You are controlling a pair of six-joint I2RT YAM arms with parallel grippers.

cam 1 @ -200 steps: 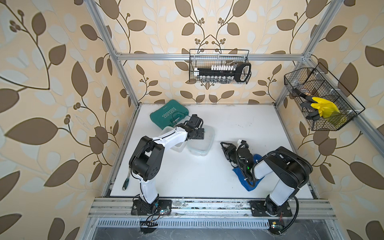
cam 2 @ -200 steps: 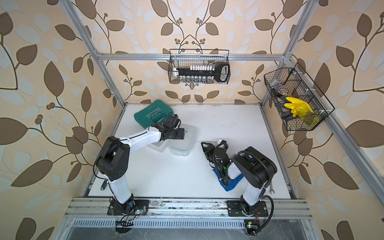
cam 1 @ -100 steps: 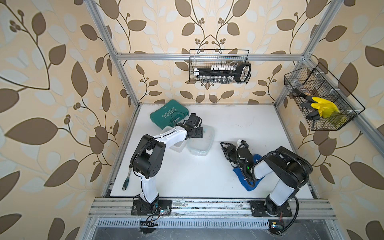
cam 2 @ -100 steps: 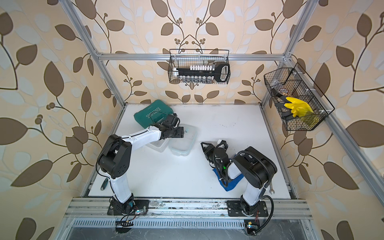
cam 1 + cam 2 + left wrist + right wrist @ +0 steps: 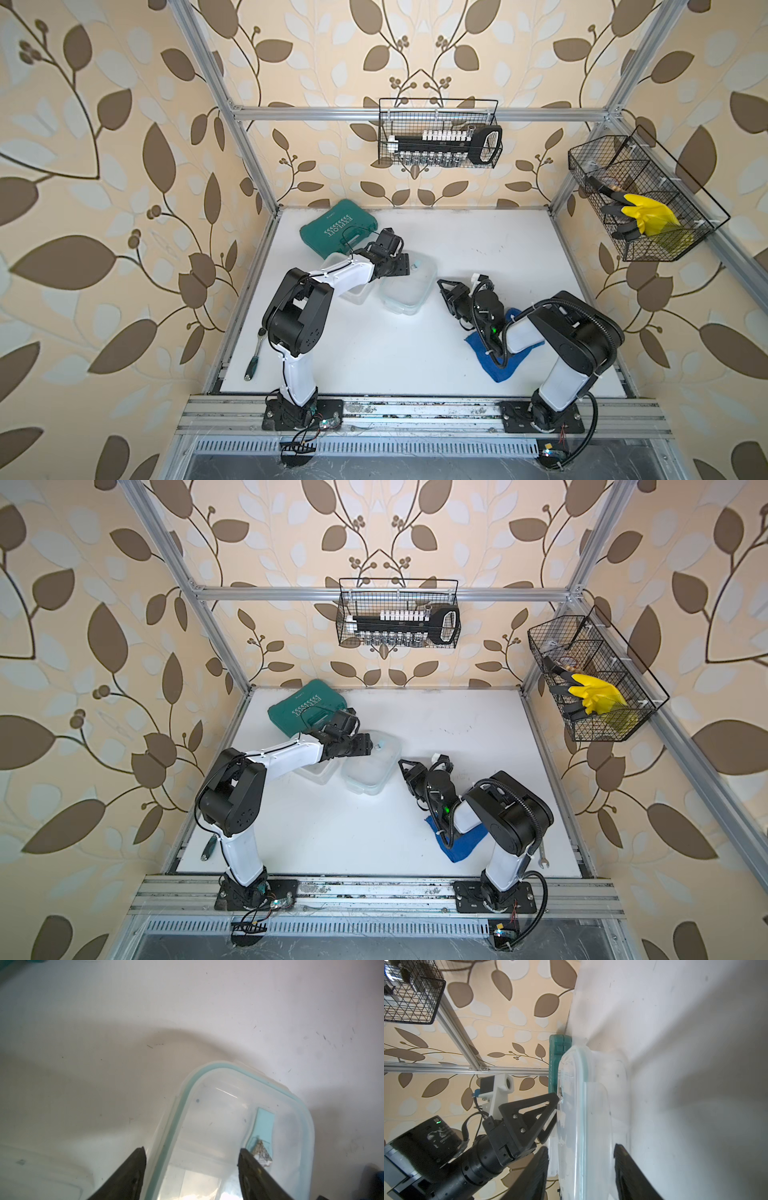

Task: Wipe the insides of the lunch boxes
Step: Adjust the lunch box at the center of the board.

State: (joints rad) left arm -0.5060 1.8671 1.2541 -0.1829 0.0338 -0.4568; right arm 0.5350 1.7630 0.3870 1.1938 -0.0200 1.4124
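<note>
— Where do things stand?
— On the worktop point(image 5: 478, 232), by the green tool case point(image 5: 336, 230): the lidded lunch box point(image 5: 409, 289), and the other lunch box point(image 5: 357, 296) partly under the left arm.
— Grippers?
— The left gripper point(image 5: 191, 1149) is open over the lid, one fingertip point(image 5: 553, 1098) touching it. The right gripper point(image 5: 580, 1147) is open and empty, just beside that box.

Bare table point(image 5: 374, 353) at front centre; green case point(image 5: 332, 230) just behind lunch boxes point(image 5: 409, 291).

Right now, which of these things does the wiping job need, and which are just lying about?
For the job: lidded clear lunch box, open clear lunch box, blue cloth.
Lying about: green tool case, ratchet, wrench, basketed socket rail, yellow glove.
</note>
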